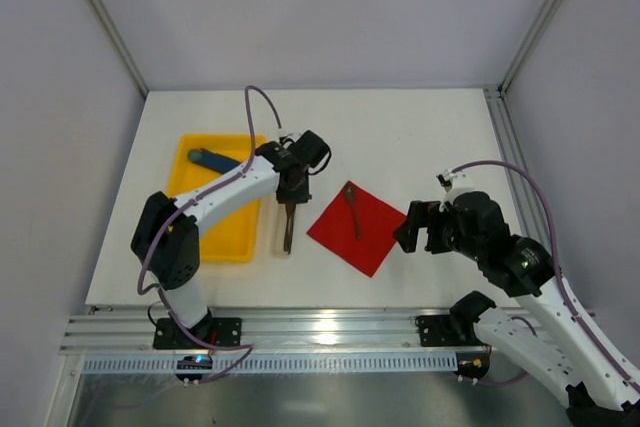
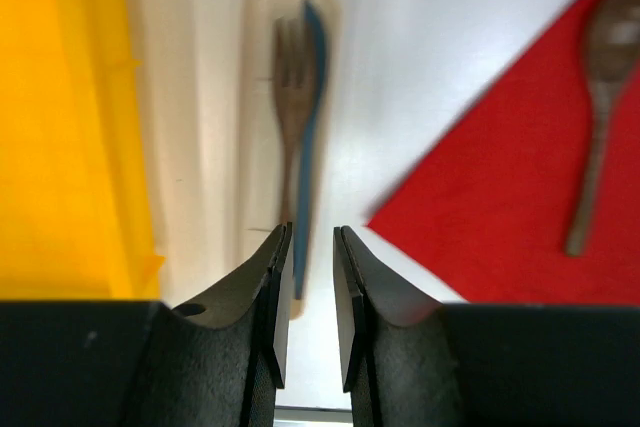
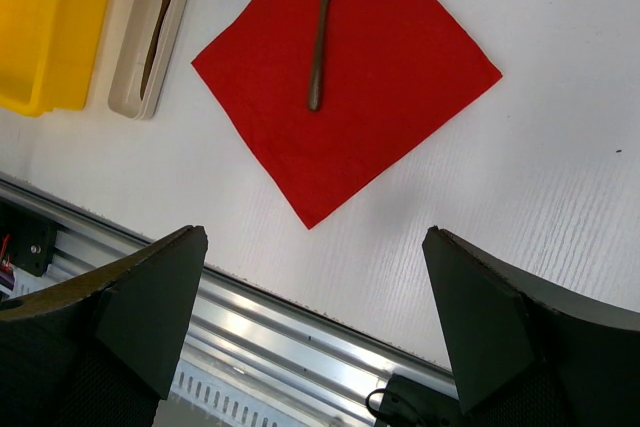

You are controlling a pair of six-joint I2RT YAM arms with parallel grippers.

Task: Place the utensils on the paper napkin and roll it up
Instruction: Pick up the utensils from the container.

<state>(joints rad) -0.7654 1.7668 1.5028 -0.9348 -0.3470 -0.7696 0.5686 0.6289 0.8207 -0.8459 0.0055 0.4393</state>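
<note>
Left wrist: left claw narrowly parted, empty, near fork; right claw wide apart, empty.

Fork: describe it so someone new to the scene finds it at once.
Start at the yellow tray; between it and the red napkin lies a narrow cream case. The fork lies inside it, brown with tines, beside a slim blue piece; the other brown utensil, a spoon, lies on the napkin.

Matt red paper napkin, dull brown wooden spoon, wooden fork in cream plastic case, smooth yellow plastic tray, finely grained white table.
</note>
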